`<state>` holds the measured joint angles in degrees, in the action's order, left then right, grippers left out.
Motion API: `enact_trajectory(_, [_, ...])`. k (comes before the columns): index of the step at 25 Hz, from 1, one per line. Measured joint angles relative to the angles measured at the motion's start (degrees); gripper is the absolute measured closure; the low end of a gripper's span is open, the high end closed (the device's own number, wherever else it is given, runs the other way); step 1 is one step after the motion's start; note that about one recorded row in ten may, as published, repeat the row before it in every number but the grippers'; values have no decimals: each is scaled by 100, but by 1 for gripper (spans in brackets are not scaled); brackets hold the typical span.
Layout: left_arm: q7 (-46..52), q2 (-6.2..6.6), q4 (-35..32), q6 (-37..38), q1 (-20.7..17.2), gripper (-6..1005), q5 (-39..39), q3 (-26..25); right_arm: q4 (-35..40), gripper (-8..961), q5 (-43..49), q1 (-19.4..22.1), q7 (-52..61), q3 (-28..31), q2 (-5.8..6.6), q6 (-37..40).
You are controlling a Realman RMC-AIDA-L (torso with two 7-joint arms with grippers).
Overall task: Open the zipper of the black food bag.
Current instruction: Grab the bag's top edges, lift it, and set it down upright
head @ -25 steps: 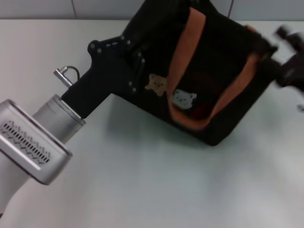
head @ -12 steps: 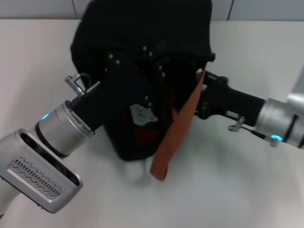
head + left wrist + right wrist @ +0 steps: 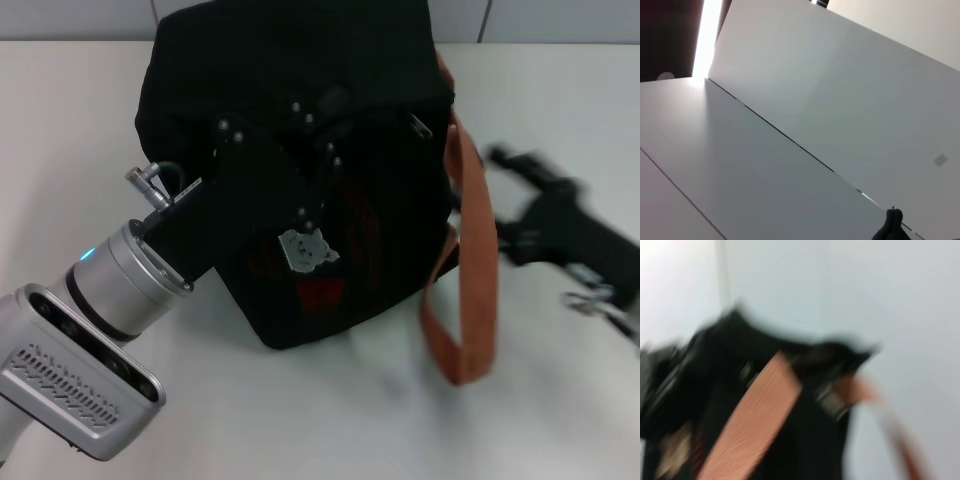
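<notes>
The black food bag (image 3: pixel 380 210) stands on the white table, its bear picture (image 3: pixel 306 249) and red lettering facing me. One orange-brown strap (image 3: pixel 470 290) hangs loose down its right side onto the table. A small silver piece (image 3: pixel 418 125) shows at the bag's top right edge; the zipper line itself is lost in the black fabric. My left gripper (image 3: pixel 300 140) grips the bag's fabric at its upper middle, black on black. My right gripper (image 3: pixel 515 185) hovers to the right of the bag, clear of it and blurred. The right wrist view shows the bag (image 3: pixel 715 390) and strap (image 3: pixel 755 425) close up.
The white table (image 3: pixel 330 410) spreads out in front of the bag and to both sides. A pale wall (image 3: pixel 80 18) runs behind it. The left wrist view shows mostly white wall panels (image 3: pixel 830 100), with a bright light at the top left and a small black piece at the bottom right.
My right gripper has pulled back to the right, away from the bag. The orange strap has dropped down on the bag's right side. The bag has turned slightly; my left gripper still grips it.
</notes>
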<state>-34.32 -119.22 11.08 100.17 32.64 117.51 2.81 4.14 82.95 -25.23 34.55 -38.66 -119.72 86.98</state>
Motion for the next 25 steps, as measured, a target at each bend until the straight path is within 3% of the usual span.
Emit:
enact_trajectory(4, [-3, 2, 6, -52, -16, 914, -6, -8, -202, 116, -533, 516, -1294, 678, -16, 1067])
enact_trajectory(7, [-3, 3, 11, -67, -17, 914, -2, -8, -436, 116, -587, 507, -1842, 948, -16, 1275])
enact_trajectory(9, [-4, 4, 11, -77, -19, 915, 3, -9, -845, 116, -578, 379, -2713, 1425, -16, 1354])
enact_trajectory(15, [-5, 4, 21, -85, -30, 915, 9, -8, -1053, 116, -413, 26, -3143, 1395, -16, 1257])
enact_trajectory(25, [-4, 4, 61, -82, -26, 913, 9, -8, -1428, 115, -122, -621, -3599, 1419, -16, 366])
